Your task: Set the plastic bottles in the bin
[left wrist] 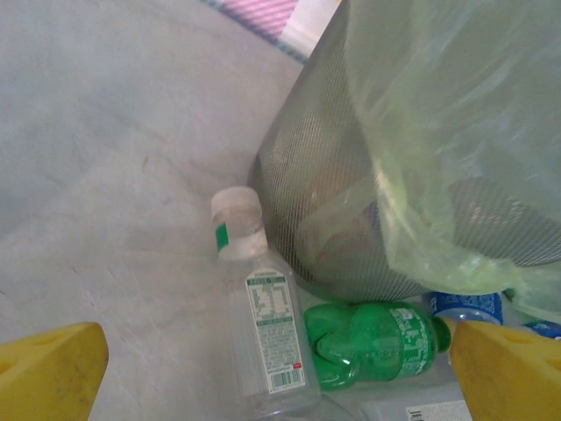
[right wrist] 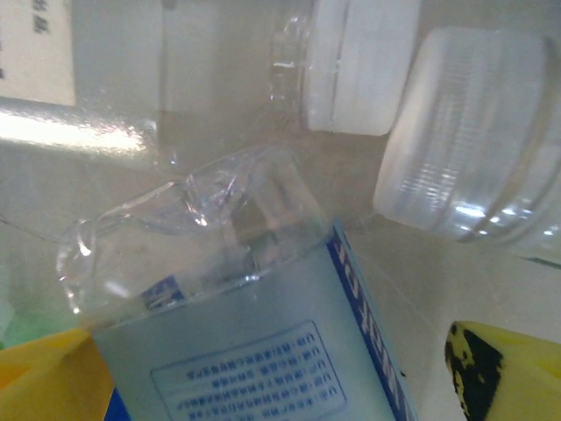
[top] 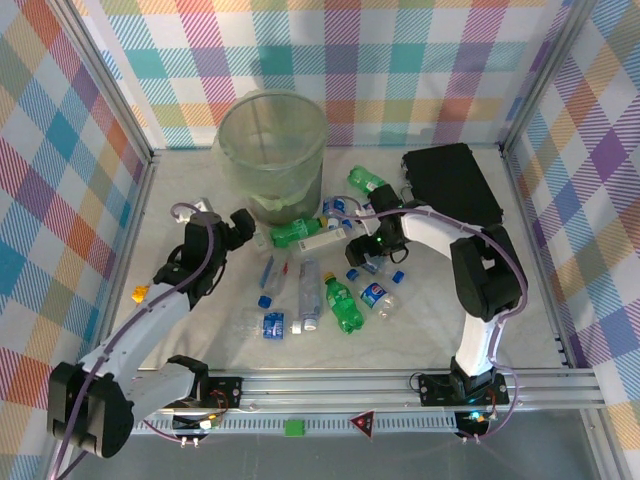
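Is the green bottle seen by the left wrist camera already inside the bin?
No, the green bottle lies on the table outside the bin, close to its mesh wall.

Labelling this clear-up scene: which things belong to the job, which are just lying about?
Job: green plastic bottles; clear plastic bottles; round grey wire-mesh bin lined with a pale green bag.
Lying about: black rectangular case; small green square on the front rail.
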